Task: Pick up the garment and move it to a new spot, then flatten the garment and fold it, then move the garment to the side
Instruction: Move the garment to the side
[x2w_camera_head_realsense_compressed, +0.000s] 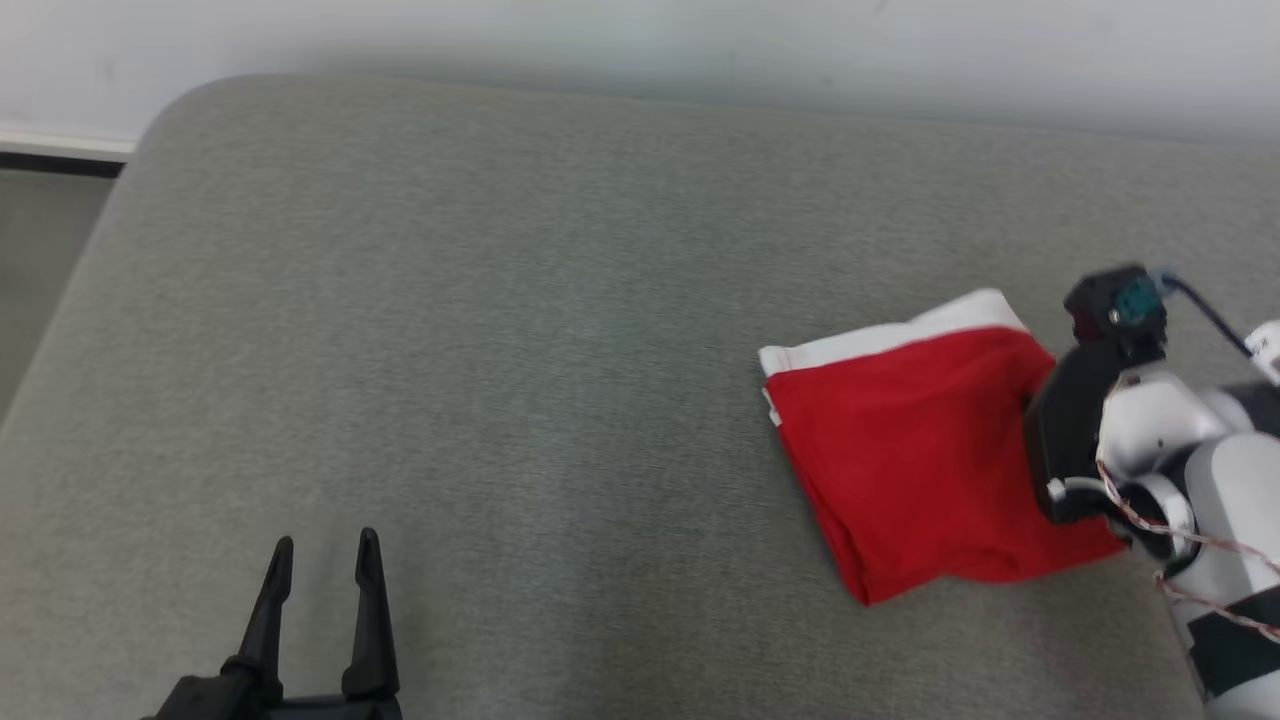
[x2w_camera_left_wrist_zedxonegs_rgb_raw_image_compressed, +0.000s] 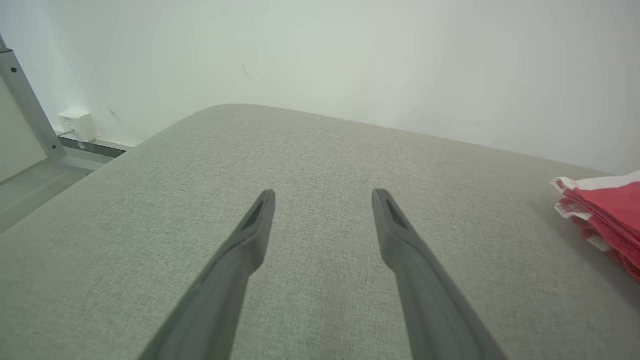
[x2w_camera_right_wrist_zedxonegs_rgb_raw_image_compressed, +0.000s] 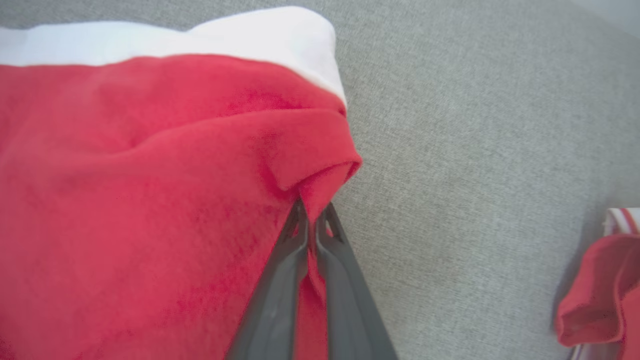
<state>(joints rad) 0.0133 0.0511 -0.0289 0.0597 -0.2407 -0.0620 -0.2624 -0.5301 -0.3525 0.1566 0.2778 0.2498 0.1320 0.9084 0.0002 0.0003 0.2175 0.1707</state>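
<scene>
On the right part of the grey padded surface (x2w_camera_head_realsense_compressed: 450, 330): one red garment (x2w_camera_head_realsense_compressed: 920, 450) with a white band, lying as a compact folded rectangle.
Right gripper (x2w_camera_right_wrist_zedxonegs_rgb_raw_image_compressed: 312, 217): jaws closed, pinching a fold at the garment's right edge.
Left gripper (x2w_camera_head_realsense_compressed: 326, 542): jaws apart, holding nothing, well apart from the cloth.
Status, by judgement: flattening and folding look done; the final shift to the side appears in hand; release outstanding.

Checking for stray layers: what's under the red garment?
Grey cushion shows around the garment, a white band at its far edge. Right gripper pinches one edge. Whatever lies beneath is covered.
</scene>
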